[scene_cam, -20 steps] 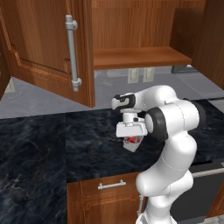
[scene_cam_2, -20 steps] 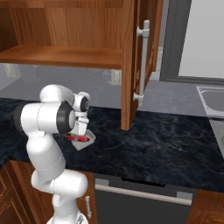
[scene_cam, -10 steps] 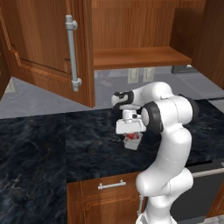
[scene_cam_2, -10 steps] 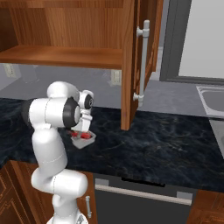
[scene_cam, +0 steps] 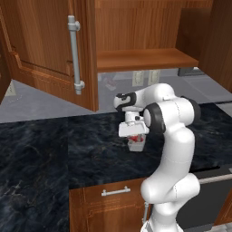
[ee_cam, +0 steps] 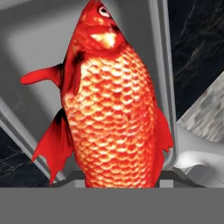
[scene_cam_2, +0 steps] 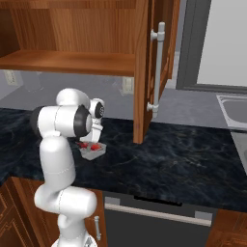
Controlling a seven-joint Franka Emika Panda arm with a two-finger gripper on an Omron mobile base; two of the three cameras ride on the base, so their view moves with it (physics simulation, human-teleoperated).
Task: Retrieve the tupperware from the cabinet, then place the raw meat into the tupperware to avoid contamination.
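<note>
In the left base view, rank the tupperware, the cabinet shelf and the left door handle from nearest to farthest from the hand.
1. Tupperware: directly under the hand, holding the raw meat.
2. Cabinet shelf: above and behind.
3. Left door handle: up and well left, on the open door.

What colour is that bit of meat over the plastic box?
Bright orange-red with a fish-scale pattern; the raw meat shows best in the hand view.

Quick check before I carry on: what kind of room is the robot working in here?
It looks like a rendered home kitchen. A reddish wooden wall cabinet hangs open above a dark marbled counter, a sink sits at the far right, and a red fish lies over a pale container on the counter.
</note>
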